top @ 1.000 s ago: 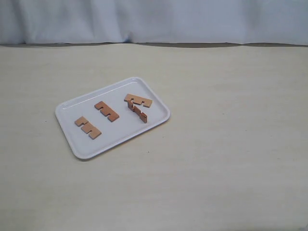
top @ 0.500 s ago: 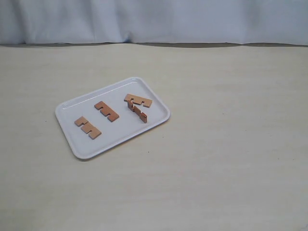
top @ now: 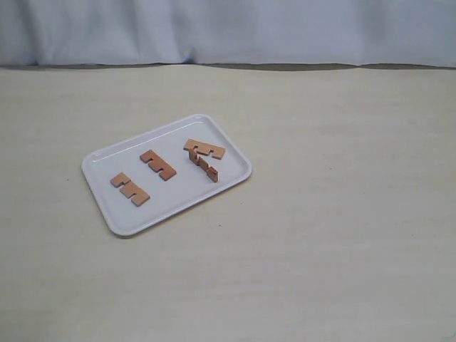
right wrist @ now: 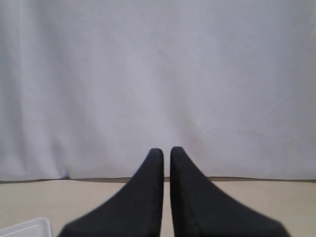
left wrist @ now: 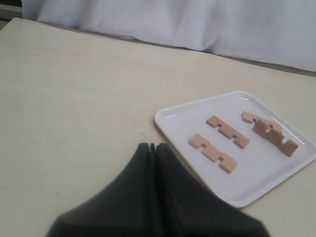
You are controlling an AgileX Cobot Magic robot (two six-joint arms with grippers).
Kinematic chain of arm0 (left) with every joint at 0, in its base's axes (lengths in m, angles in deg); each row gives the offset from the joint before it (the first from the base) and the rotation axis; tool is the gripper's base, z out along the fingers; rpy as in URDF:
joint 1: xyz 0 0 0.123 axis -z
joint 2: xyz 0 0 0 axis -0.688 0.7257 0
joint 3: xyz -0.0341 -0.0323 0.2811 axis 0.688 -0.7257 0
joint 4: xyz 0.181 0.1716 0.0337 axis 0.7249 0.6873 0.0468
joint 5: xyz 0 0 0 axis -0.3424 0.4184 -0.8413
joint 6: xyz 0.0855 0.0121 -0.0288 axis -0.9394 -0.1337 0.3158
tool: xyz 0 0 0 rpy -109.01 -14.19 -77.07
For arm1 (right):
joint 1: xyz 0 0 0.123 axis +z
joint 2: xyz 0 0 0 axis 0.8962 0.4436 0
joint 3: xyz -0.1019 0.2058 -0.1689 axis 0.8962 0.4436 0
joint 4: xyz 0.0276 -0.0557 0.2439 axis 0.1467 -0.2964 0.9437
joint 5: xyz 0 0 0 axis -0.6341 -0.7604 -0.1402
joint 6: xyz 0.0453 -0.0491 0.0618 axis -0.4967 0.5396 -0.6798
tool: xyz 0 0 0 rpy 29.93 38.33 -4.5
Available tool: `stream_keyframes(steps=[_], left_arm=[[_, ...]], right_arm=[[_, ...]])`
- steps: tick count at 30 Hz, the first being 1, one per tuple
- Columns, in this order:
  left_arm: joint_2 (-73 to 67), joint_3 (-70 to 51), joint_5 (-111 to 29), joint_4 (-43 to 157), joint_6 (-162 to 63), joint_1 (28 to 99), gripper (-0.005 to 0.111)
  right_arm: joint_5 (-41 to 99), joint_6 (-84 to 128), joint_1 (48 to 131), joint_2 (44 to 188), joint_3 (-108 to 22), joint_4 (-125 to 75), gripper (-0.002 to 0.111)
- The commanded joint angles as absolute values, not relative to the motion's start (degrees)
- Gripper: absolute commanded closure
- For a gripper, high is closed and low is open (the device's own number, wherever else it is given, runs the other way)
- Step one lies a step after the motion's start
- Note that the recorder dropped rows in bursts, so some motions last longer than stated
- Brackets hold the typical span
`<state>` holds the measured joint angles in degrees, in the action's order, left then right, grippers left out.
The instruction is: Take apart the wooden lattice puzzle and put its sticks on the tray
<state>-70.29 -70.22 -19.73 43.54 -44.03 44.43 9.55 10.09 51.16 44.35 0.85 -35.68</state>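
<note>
The white tray (top: 178, 194) lies left of the table's middle with all four reddish-brown notched sticks on it. One stick (top: 130, 189) and a second (top: 157, 164) lie flat and apart. At the tray's right end a third stick (top: 205, 149) rests against a fourth (top: 205, 168) that stands on edge. No crossed lattice shows. The left wrist view holds the same tray (left wrist: 256, 173) and sticks (left wrist: 213, 152) beyond my left gripper (left wrist: 152, 146), which is shut and empty above bare table. My right gripper (right wrist: 167, 150) is shut with a thin slit, empty, facing the backdrop.
A pale cloth backdrop (top: 228, 28) hangs along the table's far edge. The beige tabletop (top: 342, 214) stretches wide to the right of and in front of the tray. A tray corner (right wrist: 29, 228) shows low in the right wrist view. Neither arm appears in the exterior view.
</note>
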Motion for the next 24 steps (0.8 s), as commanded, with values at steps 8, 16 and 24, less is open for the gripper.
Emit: stream_keyframes(steps=[8, 16, 24], left_arm=[[-70.09, -70.4, -20.11, 43.34, -43.94, 44.89, 0.107], [-70.09, -70.4, -20.09, 43.34, -43.94, 44.89, 0.107], [-70.09, -70.4, -20.09, 43.34, -43.94, 44.89, 0.107]], right_arm=[[8.57, 8.49, 51.13, 44.13, 2.02, -29.09, 0.104], [20.12, 8.63, 51.13, 44.13, 11.7, -28.54, 0.104], [27.48, 8.53, 51.13, 44.13, 20.66, -26.88, 0.104]])
